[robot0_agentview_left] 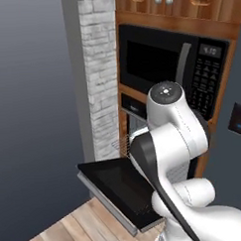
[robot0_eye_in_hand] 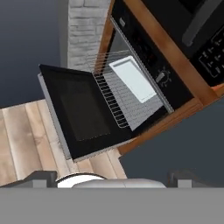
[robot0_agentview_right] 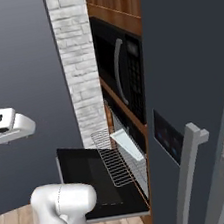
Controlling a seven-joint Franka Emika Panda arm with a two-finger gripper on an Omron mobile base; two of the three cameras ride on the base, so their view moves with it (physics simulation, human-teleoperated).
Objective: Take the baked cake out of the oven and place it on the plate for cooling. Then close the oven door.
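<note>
The oven [robot0_eye_in_hand: 144, 48] sits in brown wood cabinetry, with a knob [robot0_eye_in_hand: 161, 78] on its black control strip. The oven door [robot0_eye_in_hand: 78, 109] hangs fully open and lies flat, its glass facing up; it also shows in the base views [robot0_agentview_left: 120, 187] [robot0_agentview_right: 91, 180]. A wire rack [robot0_eye_in_hand: 116, 98] is pulled partway out over the door. On the rack lies a flat pale rectangular tray [robot0_eye_in_hand: 133, 78] [robot0_agentview_right: 127, 144]. I cannot make out a cake on it. The plate is out of view. My gripper [robot0_eye_in_hand: 113, 178] hovers above and in front of the door, open and empty, its fingertips [robot0_eye_in_hand: 43, 177] far apart.
A black microwave [robot0_agentview_left: 169, 65] with a keypad and a vertical handle sits above the oven. A white brick column [robot0_agentview_left: 100, 73] stands to the left. A dark fridge [robot0_agentview_right: 193, 97] with grey handles rises close on the right. Wood floor [robot0_eye_in_hand: 26, 135] lies below the door.
</note>
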